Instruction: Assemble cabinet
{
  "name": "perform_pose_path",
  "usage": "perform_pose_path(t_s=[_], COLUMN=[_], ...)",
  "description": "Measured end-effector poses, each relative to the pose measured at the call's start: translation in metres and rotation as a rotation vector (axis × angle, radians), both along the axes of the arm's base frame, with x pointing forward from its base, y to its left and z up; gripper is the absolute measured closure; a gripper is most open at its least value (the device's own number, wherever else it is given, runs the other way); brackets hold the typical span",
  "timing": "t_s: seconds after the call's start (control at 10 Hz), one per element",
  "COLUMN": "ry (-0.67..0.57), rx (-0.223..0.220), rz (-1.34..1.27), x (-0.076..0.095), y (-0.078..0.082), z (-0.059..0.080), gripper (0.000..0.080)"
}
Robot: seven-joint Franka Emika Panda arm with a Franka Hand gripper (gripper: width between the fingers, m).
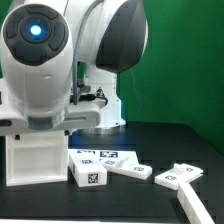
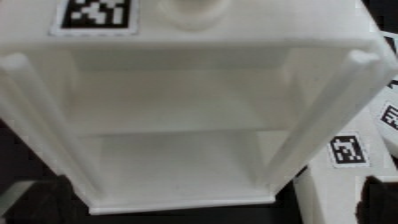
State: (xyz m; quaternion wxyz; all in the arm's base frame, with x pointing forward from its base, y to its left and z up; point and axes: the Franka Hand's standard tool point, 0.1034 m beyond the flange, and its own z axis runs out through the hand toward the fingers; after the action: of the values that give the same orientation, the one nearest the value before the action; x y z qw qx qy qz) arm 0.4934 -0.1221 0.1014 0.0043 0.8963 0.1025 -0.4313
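Note:
The cabinet (image 1: pixel 35 158) is a large white box standing at the exterior view's lower left, right under the arm. In the wrist view the cabinet (image 2: pixel 178 110) fills the picture. Its open side faces the camera, with side walls and an inner shelf. A black-and-white tag (image 2: pixel 98 12) and a small white knob (image 2: pixel 192 8) sit on its far edge. The gripper's fingers show in both views: as small dark tips below the hand in the exterior view, and at the lower corners of the wrist view.
Loose flat white tagged panels lie beside the cabinet: one (image 1: pixel 88 173) against it, one (image 1: pixel 130 168) further along, one (image 1: pixel 180 176) at the exterior view's right. The marker board (image 1: pixel 103 153) lies behind them. Tagged panels (image 2: pixel 356 150) also show in the wrist view. The table (image 1: pixel 160 140) is black.

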Motion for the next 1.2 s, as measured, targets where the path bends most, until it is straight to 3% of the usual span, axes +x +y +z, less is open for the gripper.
perform_pose_path(t_s=[0.1,0.2,0.4,0.8,0.9,1.1,1.2], ry=[0.007,0.021,0.006,-0.025,-0.021,-0.023,-0.050], rx=[0.019,0.040,-0.009,-0.009,-0.019,-0.082,-0.084], rz=[0.020,0.040,0.105,0.122,0.126,0.123,0.124], x=[-0.001,-0.001,0.008,0.008,0.008,0.003,-0.003], y=[-0.006,-0.026,-0.045,-0.044,-0.048,-0.061,-0.065], z=[0.000,0.000,0.005,0.003,0.004,0.009,0.008], gripper=[0.0002,0.0002,0.0002,0.0002,0.0002,0.0002,0.0002])
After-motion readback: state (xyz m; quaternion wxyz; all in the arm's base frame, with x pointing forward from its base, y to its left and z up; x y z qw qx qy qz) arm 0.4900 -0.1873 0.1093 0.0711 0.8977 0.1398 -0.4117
